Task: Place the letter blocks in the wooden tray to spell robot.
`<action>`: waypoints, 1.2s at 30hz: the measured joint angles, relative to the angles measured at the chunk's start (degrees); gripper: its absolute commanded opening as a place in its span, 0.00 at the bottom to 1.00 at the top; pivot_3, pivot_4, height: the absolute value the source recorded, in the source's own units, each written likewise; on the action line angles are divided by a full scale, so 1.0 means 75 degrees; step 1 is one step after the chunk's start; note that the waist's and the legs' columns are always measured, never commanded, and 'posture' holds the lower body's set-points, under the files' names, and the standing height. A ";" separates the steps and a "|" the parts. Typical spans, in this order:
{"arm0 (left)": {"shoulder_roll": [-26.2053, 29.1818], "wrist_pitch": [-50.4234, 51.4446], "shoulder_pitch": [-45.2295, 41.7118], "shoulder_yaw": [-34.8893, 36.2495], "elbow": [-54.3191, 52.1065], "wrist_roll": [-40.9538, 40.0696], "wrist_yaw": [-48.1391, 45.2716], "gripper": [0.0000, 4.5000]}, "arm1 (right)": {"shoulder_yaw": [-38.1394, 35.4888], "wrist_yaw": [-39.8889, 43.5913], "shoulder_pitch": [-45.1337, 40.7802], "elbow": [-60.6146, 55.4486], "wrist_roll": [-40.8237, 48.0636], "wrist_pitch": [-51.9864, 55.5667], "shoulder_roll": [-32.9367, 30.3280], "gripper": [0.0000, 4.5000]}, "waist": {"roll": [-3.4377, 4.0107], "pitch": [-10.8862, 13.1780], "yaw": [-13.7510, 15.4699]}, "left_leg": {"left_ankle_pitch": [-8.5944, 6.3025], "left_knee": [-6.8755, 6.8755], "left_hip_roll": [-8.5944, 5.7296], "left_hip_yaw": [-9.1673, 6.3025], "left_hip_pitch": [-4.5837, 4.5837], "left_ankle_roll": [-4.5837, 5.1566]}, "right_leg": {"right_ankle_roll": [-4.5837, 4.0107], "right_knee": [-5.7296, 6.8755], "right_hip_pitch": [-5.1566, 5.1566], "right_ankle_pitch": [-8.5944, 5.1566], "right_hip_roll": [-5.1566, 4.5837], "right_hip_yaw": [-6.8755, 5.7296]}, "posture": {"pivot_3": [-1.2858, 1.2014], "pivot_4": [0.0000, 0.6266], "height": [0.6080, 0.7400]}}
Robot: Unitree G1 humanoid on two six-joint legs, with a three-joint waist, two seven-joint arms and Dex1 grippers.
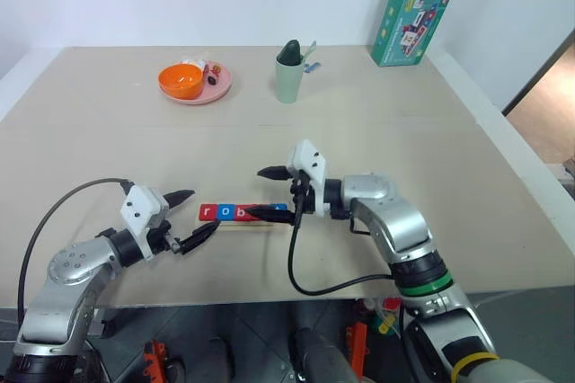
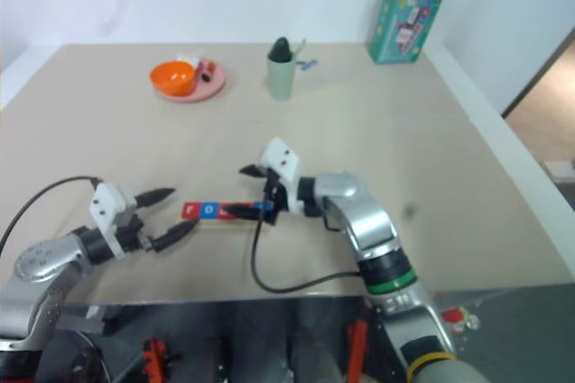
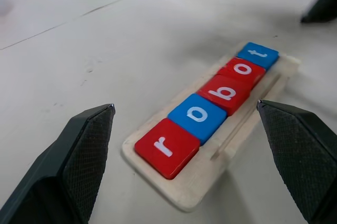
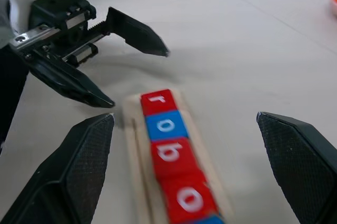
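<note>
Both grippers, left [image 1: 187, 218] lower left & right [image 1: 269, 192] mid-frame, have jaws spread wide, holding nothing, either end of the wooden tray [image 3: 253, 109] w/ letter blocks [image 3: 209, 108] reading "robot".

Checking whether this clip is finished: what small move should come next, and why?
Probably just draw both arms back. The wooden tray holds all five letter blocks, reading r-o-b-o-t, and the left gripper and right gripper hold nothing, fingers open at either end.
</note>
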 measured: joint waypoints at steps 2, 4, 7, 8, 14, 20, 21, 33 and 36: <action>0.0000 0.0000 0.0041 0.0014 -0.0023 -0.0041 0.0004 1.00 | 0.0252 -0.0298 0.0109 0.0003 -0.0083 -0.0011 0.0209 0.74 | 0.0000 0.0000 -0.0002 | 0.0000 0.0006 -0.0001 0.0003 -0.0005 0.0000 | 0.0002 -0.0001 -0.0004 0.0002 -0.0001 0.0003 | 0.52 0.24 1.00; 0.0000 0.0001 0.0069 0.0054 -0.0024 -0.0106 0.0004 1.00 | 0.0426 -0.0469 0.0107 0.0005 -0.0125 -0.0038 0.0374 0.57 | -0.0002 -0.0001 -0.0003 | 0.0000 0.0009 0.0000 0.0002 -0.0005 0.0000 | 0.0001 0.0000 -0.0004 0.0005 0.0000 0.0001 | 0.52 0.24 1.00; 0.0013 0.0004 0.0218 0.0317 -0.0032 -0.0289 -0.0005 1.00 | 0.0695 -0.0702 0.0107 0.0057 -0.0184 -0.0009 0.0543 0.34 | -0.0002 -0.0001 -0.0007 | 0.0000 0.0013 0.0006 0.0002 -0.0004 0.0000 | -0.0004 0.0000 -0.0004 0.0008 0.0002 -0.0004 | 0.52 0.24 1.00; 0.0037 0.0004 0.0253 0.0372 -0.0032 -0.0320 -0.0016 1.00 | 0.0770 -0.0736 0.0108 0.0084 -0.0211 0.0006 0.0555 0.26 | -0.0002 -0.0001 -0.0004 | 0.0000 0.0013 0.0005 0.0001 -0.0004 0.0000 | -0.0005 0.0000 -0.0004 0.0007 0.0002 -0.0006 | 0.52 0.24 1.00; 0.0182 0.0004 0.0384 0.0430 -0.0032 -0.0388 -0.0098 1.00 | 0.1072 -0.0878 0.0147 0.0060 -0.0250 0.0333 0.0436 0.00 | -0.0005 -0.0003 -0.0003 | 0.0000 0.0016 0.0005 0.0003 -0.0005 0.0000 | -0.0008 -0.0001 -0.0002 0.0005 0.0000 -0.0005 | 0.52 0.24 1.00; 0.0183 0.0004 0.0381 0.0394 -0.0028 -0.0388 -0.0113 1.00 | 0.1369 -0.1033 0.0281 -0.0062 -0.0461 0.0603 0.0160 0.00 | -0.0005 -0.0003 -0.0002 | 0.0000 0.0017 0.0005 0.0002 -0.0005 0.0000 | -0.0007 0.0000 -0.0004 0.0006 0.0001 -0.0006 | 0.52 0.24 1.00; 0.0184 0.0005 0.0327 0.0375 -0.0027 -0.0387 -0.0122 1.00 | 0.1369 -0.1074 0.0280 -0.0103 -0.0484 0.0648 0.0139 0.00 | -0.0005 -0.0003 -0.0001 | 0.0000 0.0018 0.0006 0.0001 -0.0005 0.0000 | -0.0008 0.0000 -0.0004 0.0007 0.0002 -0.0007 | 0.52 0.24 1.00; 0.0206 0.0000 0.0029 0.0234 0.0087 -0.0275 -0.0276 1.00 | 0.1464 -0.1213 0.0275 -0.0128 -0.0531 0.0685 0.0108 0.00 | -0.0005 -0.0003 -0.0003 | 0.0000 0.0019 0.0006 0.0001 -0.0005 0.0000 | -0.0003 0.0000 -0.0003 0.0010 0.0004 -0.0006 | 0.52 0.24 1.00; 0.0203 -0.0003 0.0024 0.0227 0.0119 -0.0250 -0.0276 1.00 | 0.1481 -0.1228 0.0223 -0.0100 -0.0555 0.0657 0.0123 0.00 | -0.0005 -0.0003 -0.0003 | 0.0000 0.0020 0.0006 0.0001 -0.0005 0.0000 | -0.0003 0.0000 -0.0003 0.0011 0.0004 -0.0006 | 0.52 0.24 1.00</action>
